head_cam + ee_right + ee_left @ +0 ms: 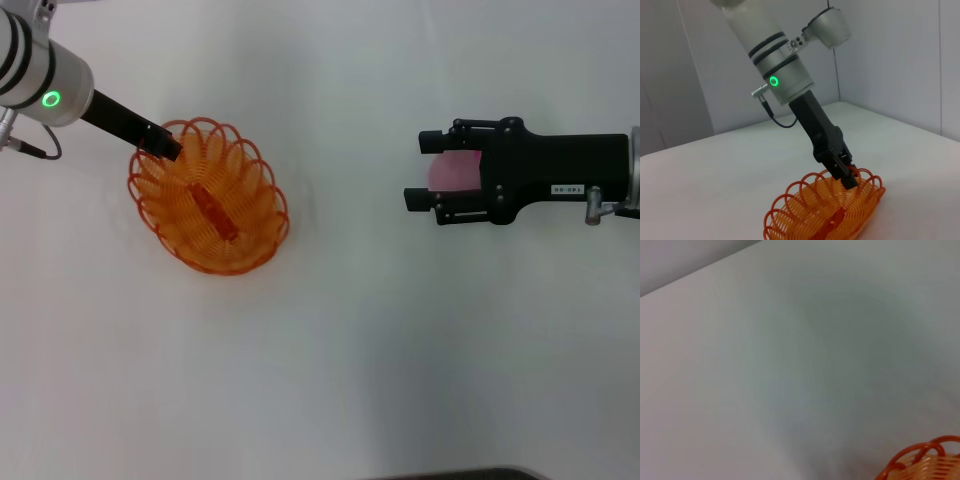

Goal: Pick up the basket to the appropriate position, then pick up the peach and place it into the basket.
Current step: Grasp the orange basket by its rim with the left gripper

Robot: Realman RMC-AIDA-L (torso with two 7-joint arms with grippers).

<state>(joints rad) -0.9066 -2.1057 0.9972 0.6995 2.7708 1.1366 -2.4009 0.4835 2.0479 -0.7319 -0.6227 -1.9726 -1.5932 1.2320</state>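
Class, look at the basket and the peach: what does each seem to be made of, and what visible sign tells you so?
Basket: probably plastic or coated wire, glossy orange; thin looped strands with open gaps catch highlights. The left gripper sits at its rim.
Peach: possibly soft foam or plush, matte pale pink with no shine; mostly hidden below the right gripper fingers, so this is uncertain.

The basket (208, 196) sits on the bench (330, 360) at left; the peach (456, 171) lies well apart at right, below the right hand's (422, 170) fingers.
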